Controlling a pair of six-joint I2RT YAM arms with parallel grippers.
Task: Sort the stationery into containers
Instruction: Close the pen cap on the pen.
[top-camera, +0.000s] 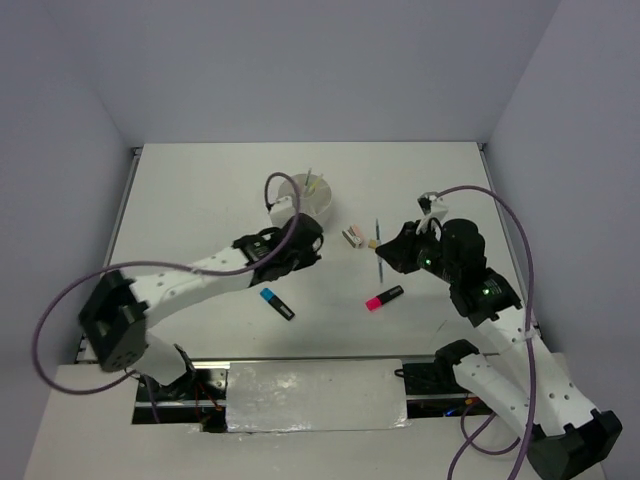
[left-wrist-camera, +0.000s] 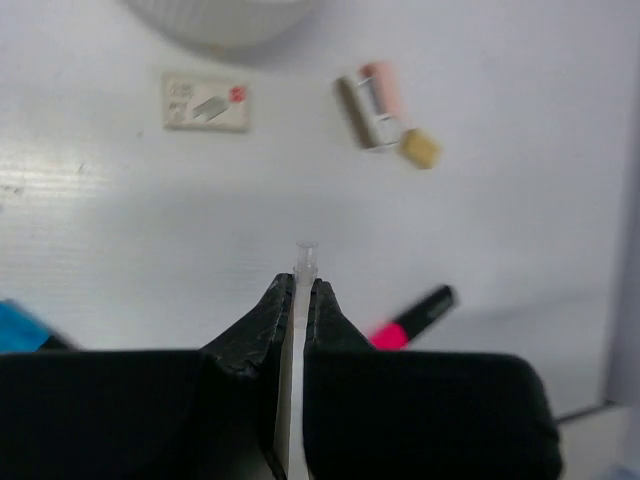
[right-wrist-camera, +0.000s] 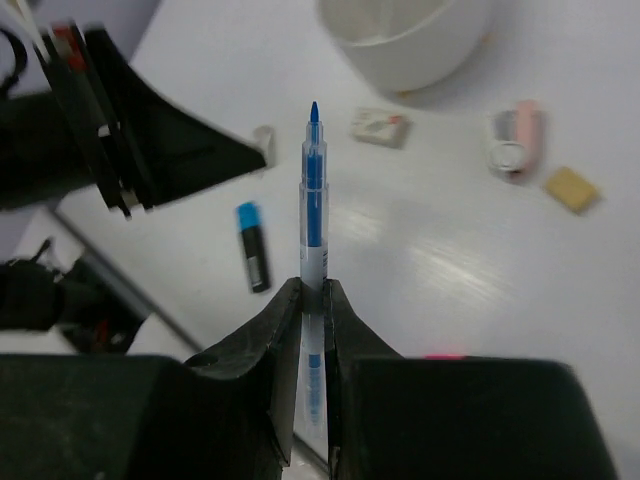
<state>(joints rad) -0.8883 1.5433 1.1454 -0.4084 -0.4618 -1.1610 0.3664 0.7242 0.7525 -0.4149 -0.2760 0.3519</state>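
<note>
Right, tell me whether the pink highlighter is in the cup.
No, the pink highlighter lies on the bare table, well apart from the cup.

Left arm (top-camera: 180, 285) and right arm (top-camera: 505, 330): white shells, black joint housings and bases. Purple cable (top-camera: 42, 335) loops off each. Fingers (left-wrist-camera: 255, 340) matte black, wedge-shaped, tapering to narrow tips.

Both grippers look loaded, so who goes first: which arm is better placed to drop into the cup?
Left, probably. The left gripper, shut on a pale pen, sits beside the cup; the right gripper with its blue pen is farther off.
</note>
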